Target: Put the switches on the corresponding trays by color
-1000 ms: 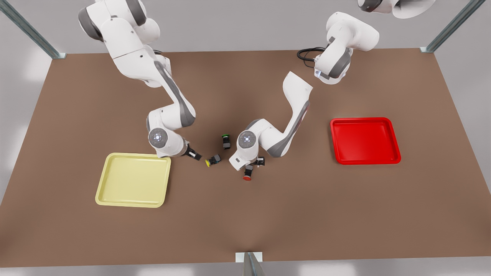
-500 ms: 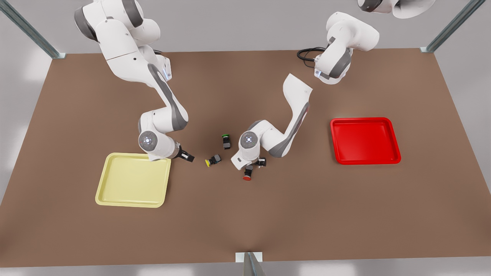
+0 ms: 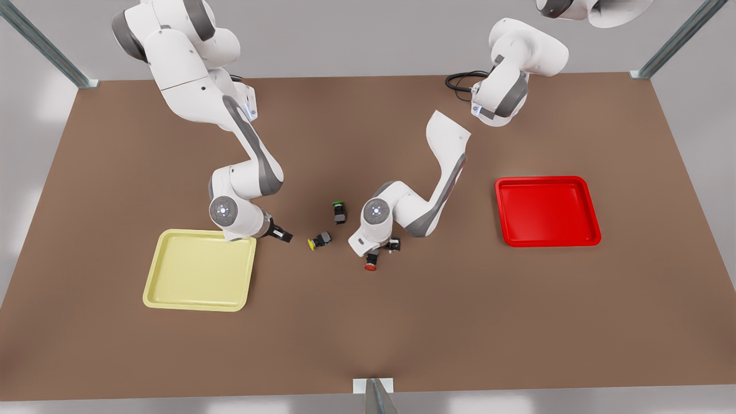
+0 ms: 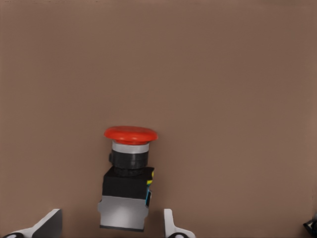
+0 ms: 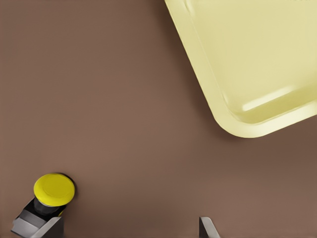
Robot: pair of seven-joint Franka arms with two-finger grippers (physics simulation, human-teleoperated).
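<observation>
A brown table [image 3: 368, 322] is holding two trays and three small push-button switches. The pale yellow tray [image 3: 198, 270] is lying toward the front view's left, and the red tray [image 3: 547, 211] is lying well apart toward the front view's right. Between them, the yellow-capped switch [image 3: 318, 241] is lying on its side on the bare table, and a green-capped switch [image 3: 339, 211] is sitting just behind it.

The right gripper [image 3: 282, 234] is hovering beside the yellow tray's near corner, close to the yellow-capped switch; in its wrist view its fingers [image 5: 204, 227] are standing spread, the switch [image 5: 47, 198] off to one side by one fingertip.

The left gripper [image 3: 380, 250] is hanging low over the red-capped switch [image 3: 371, 262], which is lying on the table. In its wrist view the fingers [image 4: 169, 225] are standing apart on either side of the switch's body [image 4: 126, 186], not touching it.
</observation>
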